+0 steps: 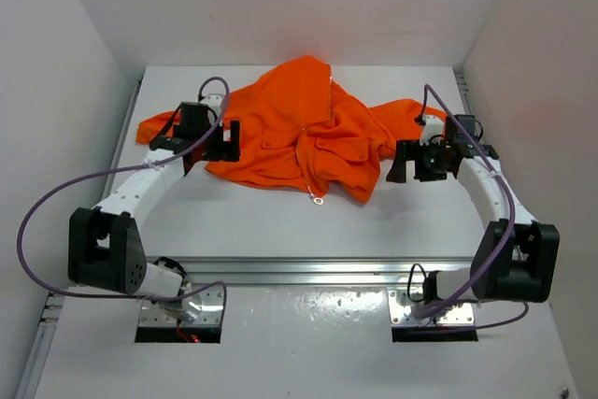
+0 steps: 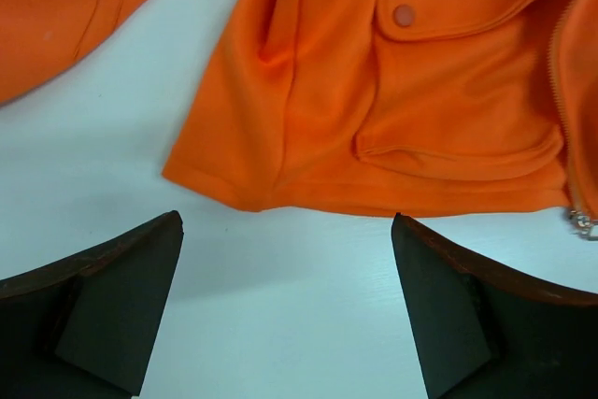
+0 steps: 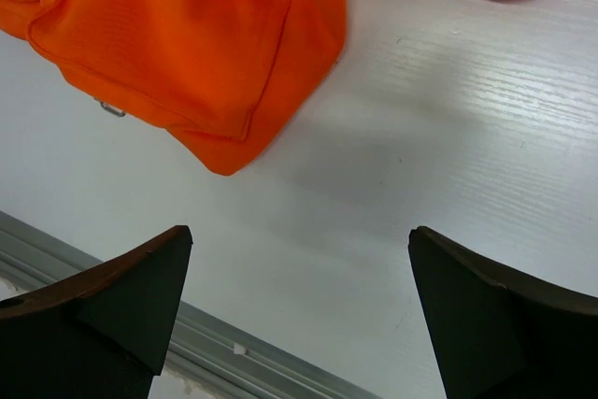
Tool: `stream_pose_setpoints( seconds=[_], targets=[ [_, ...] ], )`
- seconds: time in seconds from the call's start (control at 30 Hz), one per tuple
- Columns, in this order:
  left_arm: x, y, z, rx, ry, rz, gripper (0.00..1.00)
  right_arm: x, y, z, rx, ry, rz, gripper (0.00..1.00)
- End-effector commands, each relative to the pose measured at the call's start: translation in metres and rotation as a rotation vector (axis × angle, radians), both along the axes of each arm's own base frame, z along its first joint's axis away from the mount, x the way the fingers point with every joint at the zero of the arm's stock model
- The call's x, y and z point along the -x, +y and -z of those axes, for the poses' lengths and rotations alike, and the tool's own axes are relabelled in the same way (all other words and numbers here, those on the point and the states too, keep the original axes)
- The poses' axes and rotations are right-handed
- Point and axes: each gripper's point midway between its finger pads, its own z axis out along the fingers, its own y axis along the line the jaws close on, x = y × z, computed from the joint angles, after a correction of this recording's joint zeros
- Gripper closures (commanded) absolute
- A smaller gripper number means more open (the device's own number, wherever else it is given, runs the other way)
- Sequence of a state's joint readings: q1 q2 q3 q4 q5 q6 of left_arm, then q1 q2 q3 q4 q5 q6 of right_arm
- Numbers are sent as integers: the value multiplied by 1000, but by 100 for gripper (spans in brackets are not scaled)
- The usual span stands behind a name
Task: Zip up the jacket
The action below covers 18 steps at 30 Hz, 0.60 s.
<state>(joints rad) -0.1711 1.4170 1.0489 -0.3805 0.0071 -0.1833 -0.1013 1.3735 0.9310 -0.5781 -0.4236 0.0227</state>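
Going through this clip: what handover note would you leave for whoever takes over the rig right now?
Left gripper: open, empty, just short of the jacket at its near-left hem.
Right gripper: open, empty, over bare table beside the jacket's right corner.
Jacket: crumpled on the table between the arms, with the metal pull at the bottom hem.
Done: nothing visible; neither gripper touches fabric.
Left: pin the hem, grip the pull, draw it up the front.

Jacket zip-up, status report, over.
Left gripper open, right gripper open, both empty. Jacket rumpled, pull at hem, untouched. Nothing in the way.
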Motion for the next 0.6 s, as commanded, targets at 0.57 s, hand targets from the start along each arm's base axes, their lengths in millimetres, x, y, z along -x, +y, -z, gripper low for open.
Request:
stream_pose_setpoints(
  seconds=[0.57],
  targets=[
    [-21,-146,23,465,32,437,21,10,5,-30,1,-43,-67,0]
  ],
)
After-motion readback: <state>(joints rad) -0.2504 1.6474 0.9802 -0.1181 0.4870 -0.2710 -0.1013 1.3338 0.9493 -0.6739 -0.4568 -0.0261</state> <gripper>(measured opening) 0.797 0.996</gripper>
